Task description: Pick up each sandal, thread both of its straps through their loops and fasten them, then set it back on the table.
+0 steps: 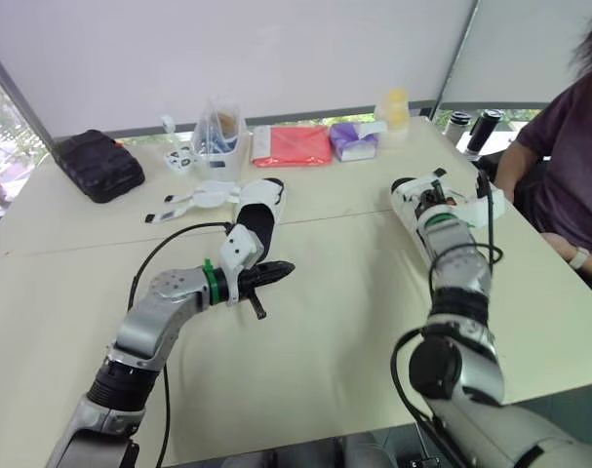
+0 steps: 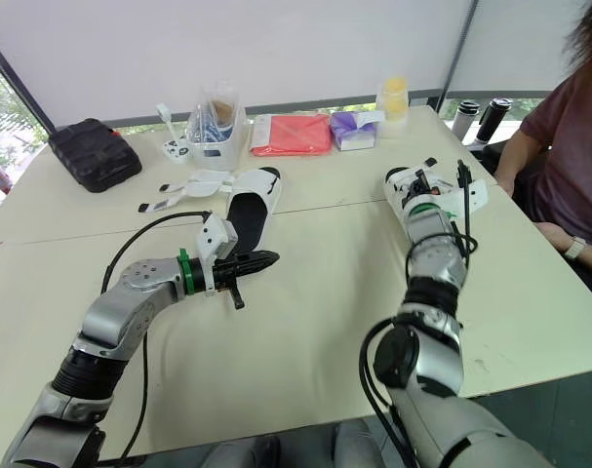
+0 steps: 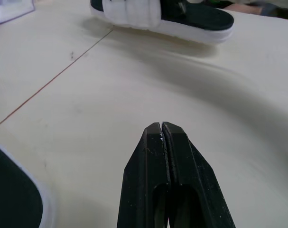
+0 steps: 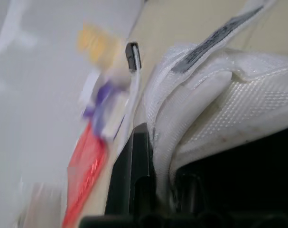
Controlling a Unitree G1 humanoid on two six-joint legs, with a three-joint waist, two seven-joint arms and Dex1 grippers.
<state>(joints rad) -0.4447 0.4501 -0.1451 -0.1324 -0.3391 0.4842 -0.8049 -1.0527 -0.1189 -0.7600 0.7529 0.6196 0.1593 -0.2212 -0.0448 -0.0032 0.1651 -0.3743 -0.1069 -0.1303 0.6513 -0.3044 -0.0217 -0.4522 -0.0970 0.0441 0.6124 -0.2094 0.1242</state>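
A cream-coloured desk [image 2: 305,331] with a thin seam across it carries a row of items along its far edge. A black padded fabric case [image 2: 94,154] lies at the far left. To its right come a small white handheld device [image 2: 177,148], a clear plastic container [image 2: 216,127], a flat red packet [image 2: 291,135], a purple-and-white tissue pack [image 2: 352,129] and a yellow-capped bottle [image 2: 394,99]. Two cylindrical flasks [image 2: 493,115], one white with a dark cap and one black, stand by the far right corner, near a seated person in a maroon shirt [image 2: 569,136].
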